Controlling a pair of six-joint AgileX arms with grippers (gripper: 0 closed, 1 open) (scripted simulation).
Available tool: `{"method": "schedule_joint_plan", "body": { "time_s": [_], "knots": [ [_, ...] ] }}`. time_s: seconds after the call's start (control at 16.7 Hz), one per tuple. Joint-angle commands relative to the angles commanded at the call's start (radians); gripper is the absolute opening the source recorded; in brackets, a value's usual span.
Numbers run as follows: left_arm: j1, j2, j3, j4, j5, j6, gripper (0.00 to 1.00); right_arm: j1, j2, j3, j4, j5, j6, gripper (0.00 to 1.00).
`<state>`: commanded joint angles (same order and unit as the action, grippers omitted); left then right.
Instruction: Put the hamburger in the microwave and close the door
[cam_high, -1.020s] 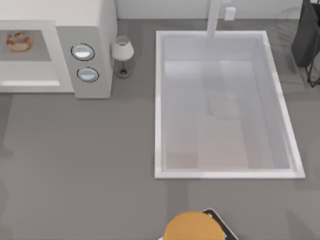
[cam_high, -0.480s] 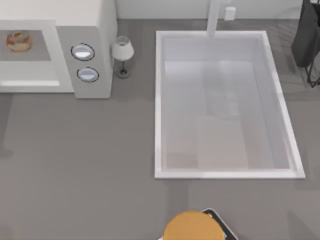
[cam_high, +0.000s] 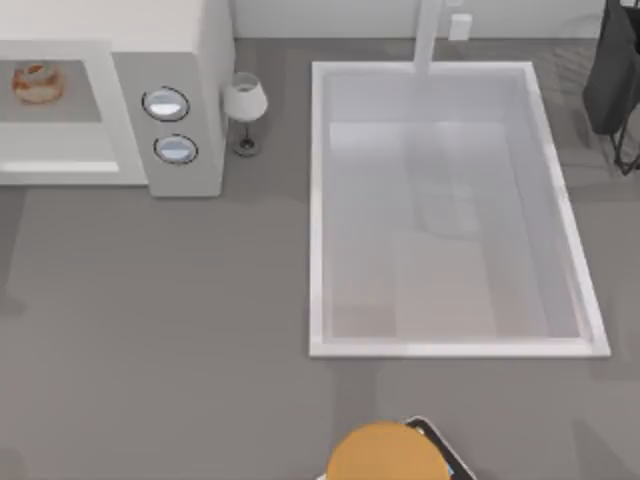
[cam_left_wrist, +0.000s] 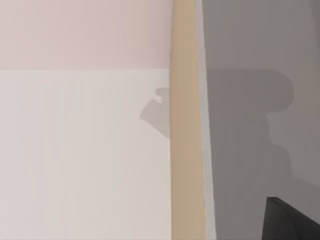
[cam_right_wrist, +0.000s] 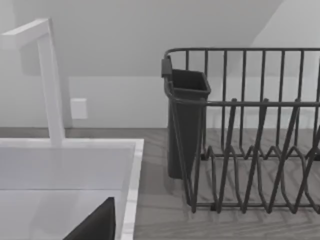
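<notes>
The white microwave (cam_high: 180, 40) stands at the table's back left, with two round dials (cam_high: 166, 103) on its panel. Its grey cavity is open toward me, and the small cream-and-tan hamburger (cam_high: 37, 82) lies inside it. A white panel (cam_high: 55, 165) lies along the front of the opening; I cannot tell whether it is the door. A dark bit of my left gripper (cam_left_wrist: 292, 222) shows at the edge of the left wrist view, beside a tan strip and a white surface. A dark bit of my right gripper (cam_right_wrist: 95, 225) shows over the sink rim.
A large white sink basin (cam_high: 318, 210) with a faucet (cam_high: 428, 35) takes up the middle and right. A stemmed glass (cam_high: 244, 105) stands beside the microwave. A golden-brown dome (cam_high: 385, 455) sits at the front edge. A dark dish rack (cam_right_wrist: 250, 150) stands at the back right.
Only a faint shadow at the table's left edge has shifted. The hamburger and the microwave are where they were.
</notes>
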<state>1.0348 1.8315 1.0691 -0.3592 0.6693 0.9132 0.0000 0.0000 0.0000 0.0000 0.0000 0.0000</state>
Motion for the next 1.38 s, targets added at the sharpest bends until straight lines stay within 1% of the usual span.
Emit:
{"method": "schedule_joint_plan", "body": {
  "time_s": [0.18, 0.48, 0.6, 1.02, 1.2, 1.38],
  "knots": [
    [-0.045, -0.063, -0.070, 0.034, -0.014, -0.035, 0.00, 0.000, 0.000, 0.000, 0.000, 0.000, 0.000, 1.00],
    [-0.146, -0.242, -0.296, 0.135, -0.075, -0.154, 0.00, 0.000, 0.000, 0.000, 0.000, 0.000, 0.000, 1.00],
    [-0.174, -0.295, -0.353, 0.166, -0.089, -0.189, 0.00, 0.000, 0.000, 0.000, 0.000, 0.000, 0.000, 1.00],
    [-0.178, -0.321, -0.364, 0.171, -0.099, -0.214, 0.00, 0.000, 0.000, 0.000, 0.000, 0.000, 0.000, 1.00],
    [-0.228, -0.392, -0.392, 0.169, -0.174, -0.266, 0.00, 0.000, 0.000, 0.000, 0.000, 0.000, 0.000, 1.00],
    [-0.335, -0.472, -0.490, 0.181, -0.274, -0.329, 0.00, 0.000, 0.000, 0.000, 0.000, 0.000, 0.000, 1.00]
  ]
}}
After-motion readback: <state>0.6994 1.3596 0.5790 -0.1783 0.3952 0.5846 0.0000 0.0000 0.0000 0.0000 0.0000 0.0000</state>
